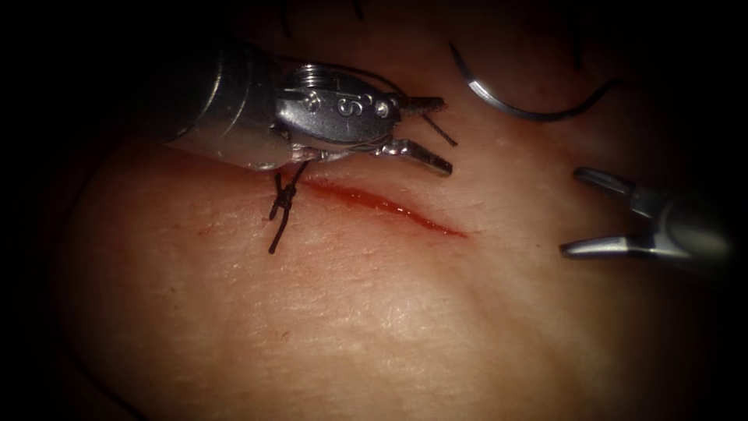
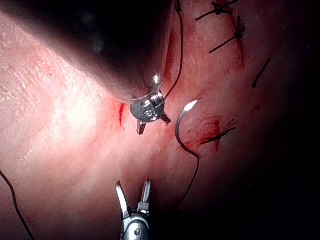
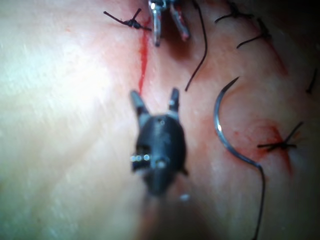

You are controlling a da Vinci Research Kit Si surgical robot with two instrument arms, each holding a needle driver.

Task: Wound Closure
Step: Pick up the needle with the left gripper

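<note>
1. Endoscope view: left tool (image 1: 436, 132) sits over the left end of the cut (image 1: 389, 206), jaws apart; a short thread piece (image 1: 440, 131) lies between them, held or not I cannot tell. Right tool (image 1: 580, 214) waits right of the cut, jaws apart, empty. Needle (image 1: 499, 97) lies free on the tissue (image 1: 374, 327) beyond the cut, not in it. One knot (image 1: 283, 201) sits at the left end.
2. Left wrist view: needle (image 2: 181, 131) flat, thread (image 2: 192, 175) trailing. Older stitches (image 2: 227, 30) nearby.
3. Right wrist view: right tool (image 3: 154, 102) open, needle (image 3: 222, 127) beside it. Judgement: between stitches; the next move calls for picking up the needle. The left shaft hides the cut's far left end.
</note>
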